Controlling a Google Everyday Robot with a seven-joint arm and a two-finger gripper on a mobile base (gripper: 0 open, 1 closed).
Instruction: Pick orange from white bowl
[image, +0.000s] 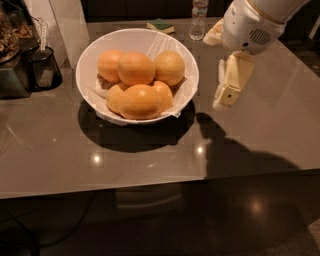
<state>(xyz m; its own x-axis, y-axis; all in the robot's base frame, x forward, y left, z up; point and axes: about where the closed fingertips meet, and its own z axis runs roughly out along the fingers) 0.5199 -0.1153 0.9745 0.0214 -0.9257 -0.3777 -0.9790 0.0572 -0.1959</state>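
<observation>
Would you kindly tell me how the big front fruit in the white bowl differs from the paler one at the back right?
The front orange is deeper orange; the paler fruit looks yellowish. The front orange appears larger, the paler fruit smaller. The front orange lies nearest the camera, the paler fruit by the far rim. Both sit in the white bowl; the pincer hangs right of it, touching neither.
</observation>
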